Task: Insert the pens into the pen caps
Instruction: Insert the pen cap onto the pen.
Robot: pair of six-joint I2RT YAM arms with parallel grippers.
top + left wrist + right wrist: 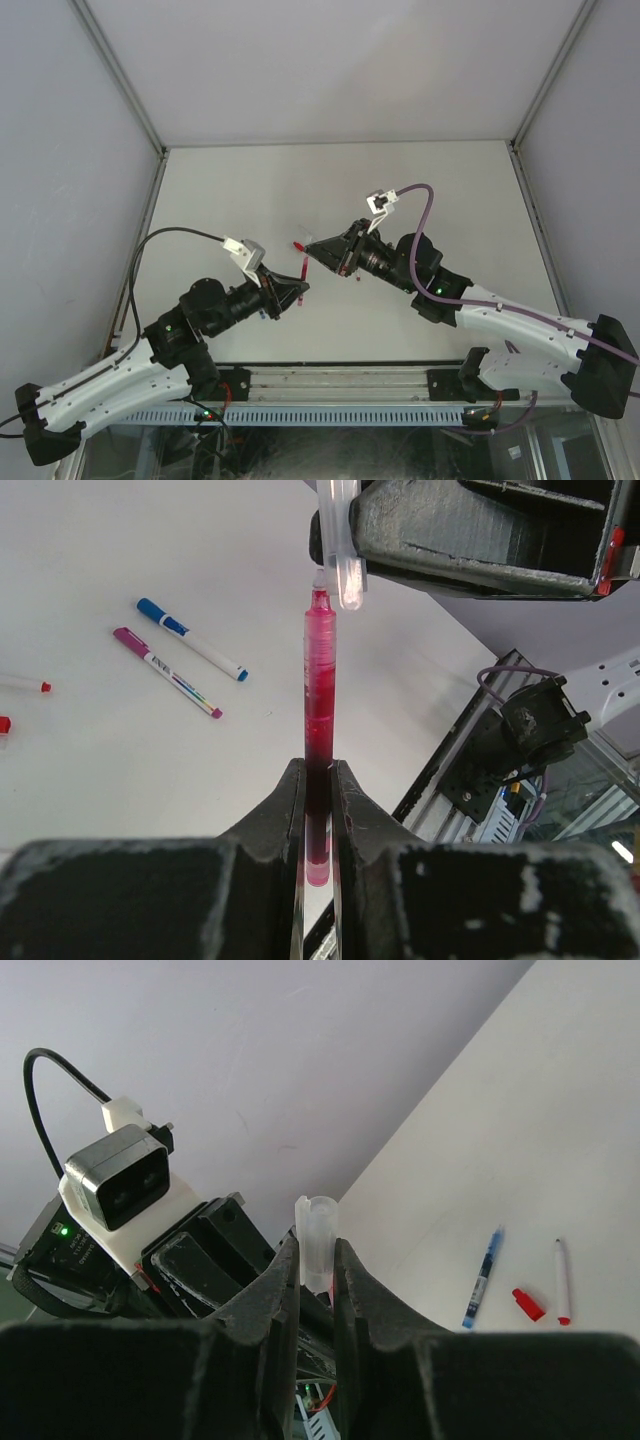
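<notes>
Fingers (283,815) clamping pen (320,680), cap (346,555) ahead, pens (190,653) beyond

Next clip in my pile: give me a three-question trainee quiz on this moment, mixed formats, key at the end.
1. True or false: the left gripper is shut on a red pen.
2. The right gripper holds: A) another pen, B) a clear cap, C) nothing.
3. Fill in: in the left wrist view, a blue pen lies on the table beside a ___ pen.
Key: 1 true; 2 B; 3 magenta, the magenta pen.
</notes>
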